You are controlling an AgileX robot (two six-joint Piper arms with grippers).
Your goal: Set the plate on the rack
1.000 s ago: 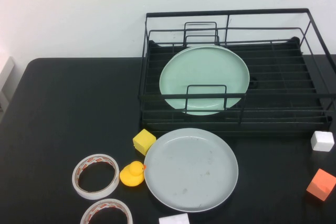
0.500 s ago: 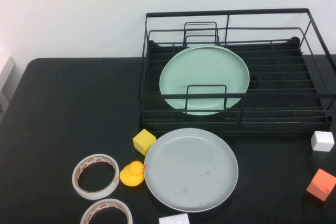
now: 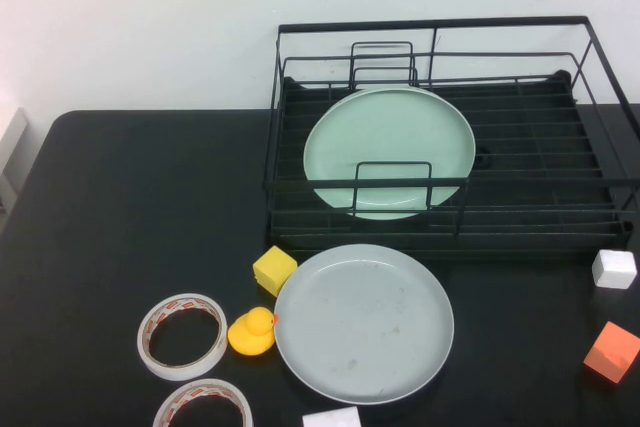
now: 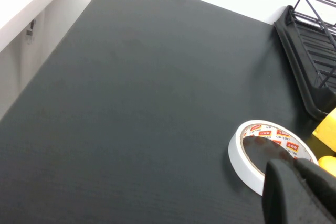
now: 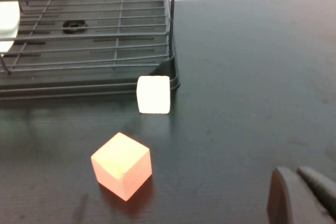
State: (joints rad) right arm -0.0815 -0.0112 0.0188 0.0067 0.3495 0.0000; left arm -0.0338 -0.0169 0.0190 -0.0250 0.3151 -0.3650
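The pale grey-white plate (image 3: 363, 323) lies flat on the black table just in front of the black wire rack (image 3: 520, 192). A mint green plate (image 3: 389, 152) lies inside the rack's left half. Neither gripper shows in the high view. In the left wrist view my left gripper (image 4: 294, 164) is shut and empty, above the table beside a tape roll (image 4: 262, 150), with the rack's corner (image 4: 310, 51) beyond. In the right wrist view my right gripper (image 5: 297, 171) is shut and empty over bare table, away from the rack's end (image 5: 105, 35).
A yellow block (image 3: 273, 269) and a yellow duck (image 3: 252, 331) touch or nearly touch the plate's left edge. Two tape rolls (image 3: 182, 334) lie at front left. A white block (image 3: 613, 268) and an orange block (image 3: 611, 351) sit at right; another white block (image 3: 332, 417) at the front edge.
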